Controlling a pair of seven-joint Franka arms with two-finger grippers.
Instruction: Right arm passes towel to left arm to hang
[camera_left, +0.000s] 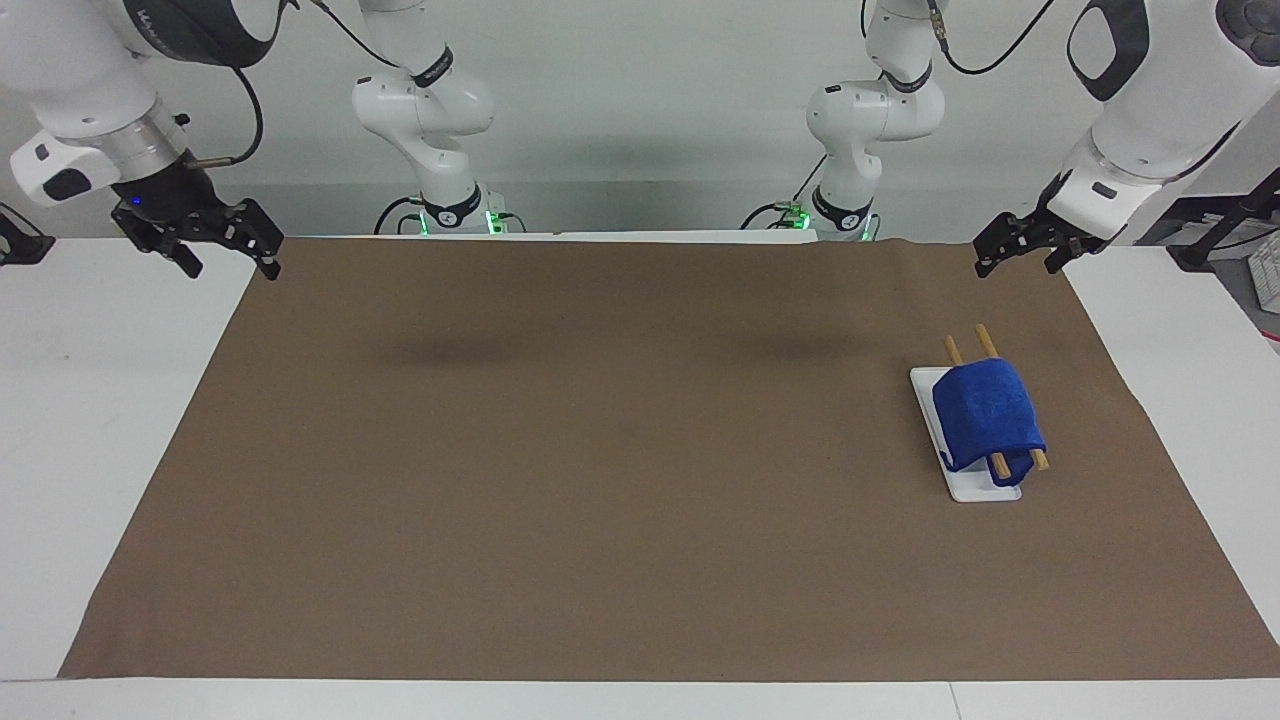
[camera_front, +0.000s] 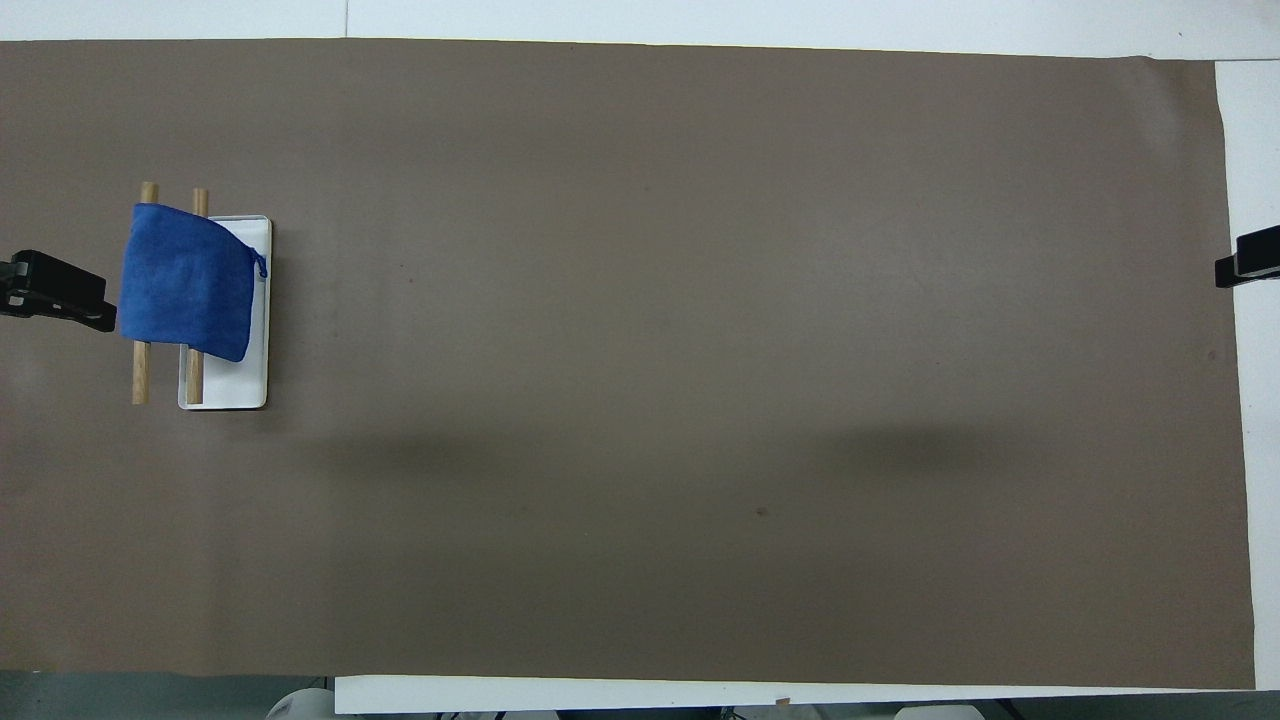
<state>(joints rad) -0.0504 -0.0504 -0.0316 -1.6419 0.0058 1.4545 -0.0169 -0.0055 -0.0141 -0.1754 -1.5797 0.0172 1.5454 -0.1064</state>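
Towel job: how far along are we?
Done, by the look of it: the towel hangs draped over the two wooden rods of the white rack. In hand: nothing; the left gripper and right gripper are both open, up off the table. Left: nothing visible.

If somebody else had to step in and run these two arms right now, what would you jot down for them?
Left gripper: open, holding nothing, raised over the brown mat's edge at the left arm's end.
Right gripper: open, holding nothing, raised over the mat's edge at the right arm's end.
Towel: draped over the two wooden bars of the small rack, toward the left arm's end of the table; nothing touches it.
Done: the towel is hung, so the handover looks finished.
Left: nothing obvious; both arms wait clear of the rack.
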